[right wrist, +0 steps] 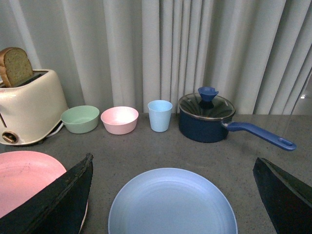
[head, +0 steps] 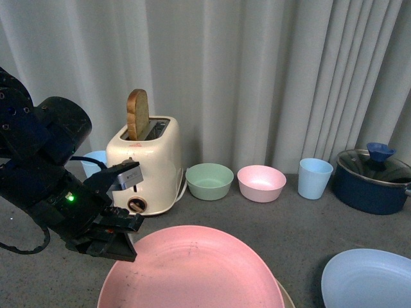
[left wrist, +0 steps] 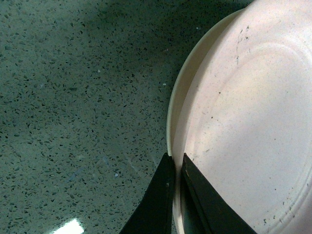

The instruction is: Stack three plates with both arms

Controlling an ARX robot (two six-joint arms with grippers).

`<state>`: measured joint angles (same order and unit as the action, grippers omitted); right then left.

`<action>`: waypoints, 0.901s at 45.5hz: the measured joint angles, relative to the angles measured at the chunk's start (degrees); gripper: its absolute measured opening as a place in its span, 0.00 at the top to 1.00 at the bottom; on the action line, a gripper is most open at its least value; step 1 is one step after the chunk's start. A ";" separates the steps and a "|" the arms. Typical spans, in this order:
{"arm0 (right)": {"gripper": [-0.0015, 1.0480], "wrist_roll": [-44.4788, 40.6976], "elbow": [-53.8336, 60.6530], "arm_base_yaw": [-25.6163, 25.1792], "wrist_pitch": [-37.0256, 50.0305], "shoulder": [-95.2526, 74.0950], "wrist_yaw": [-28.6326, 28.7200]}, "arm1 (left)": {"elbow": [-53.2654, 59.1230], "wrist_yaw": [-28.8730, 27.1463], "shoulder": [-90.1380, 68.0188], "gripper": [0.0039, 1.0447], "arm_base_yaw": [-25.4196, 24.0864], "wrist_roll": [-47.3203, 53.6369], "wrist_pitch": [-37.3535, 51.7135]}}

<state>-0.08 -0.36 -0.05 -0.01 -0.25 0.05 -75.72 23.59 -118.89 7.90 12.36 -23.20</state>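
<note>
upper plate [head: 192, 269] over lower plate [left wrist: 174, 117], third plate [head: 369, 279] right (toaster [head: 151, 163] behind)

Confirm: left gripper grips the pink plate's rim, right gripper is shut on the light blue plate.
Not quite: the right wrist view shows the right gripper open, fingers spread wide, clear of the light blue plate. The left gripper does grip the pink plate by its rim.

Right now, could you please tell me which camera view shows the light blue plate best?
The right wrist view: the light blue plate appears nearly whole and unobstructed, with only its near edge cropped. The front view catches just part of the plate in its lower right corner. The left wrist view does not show it.
</note>
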 joint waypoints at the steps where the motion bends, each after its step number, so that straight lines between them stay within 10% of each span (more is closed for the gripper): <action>1: 0.07 0.00 0.00 0.00 0.00 0.00 0.00 | -0.07 -0.04 -0.15 0.97 0.15 -0.26 0.09; 35: 0.07 0.00 0.00 0.00 0.00 0.00 0.00 | 1.49 -1.60 -0.90 0.97 2.99 -2.34 2.95; 41: 0.07 0.00 0.00 0.00 0.00 0.00 0.00 | 1.46 -1.29 -0.90 0.77 2.99 -3.56 3.02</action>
<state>-0.08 -0.36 -0.05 -0.01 -0.25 0.05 -74.26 22.30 -119.79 10.90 8.80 -20.18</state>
